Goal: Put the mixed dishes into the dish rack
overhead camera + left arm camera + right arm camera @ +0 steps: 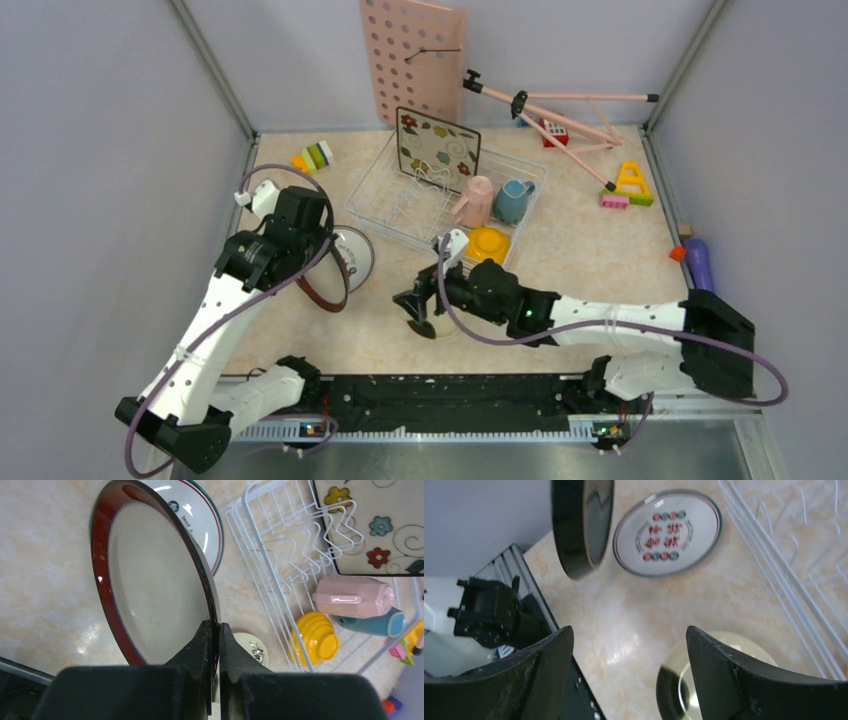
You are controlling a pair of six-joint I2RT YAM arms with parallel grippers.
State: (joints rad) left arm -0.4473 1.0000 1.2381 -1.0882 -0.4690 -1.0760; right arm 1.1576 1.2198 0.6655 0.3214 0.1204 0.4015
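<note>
Flagging slip risk: red plate (155, 590) pinched at rim only by left gripper (214, 630), held on edge beside white plate (667, 532), left of rack (400, 225) — could pivot, drop, chip both. Right gripper (629, 630) spread, angled down over cream plate (252, 646) lying flat on tabletop (590, 260); risk of skidding it into rack on closing

red-rim plate (150, 590): glossy, smooth glaze | dish rack (265, 580): white-coated wire | tabletop (45, 580): marbled, semi-gloss
</note>
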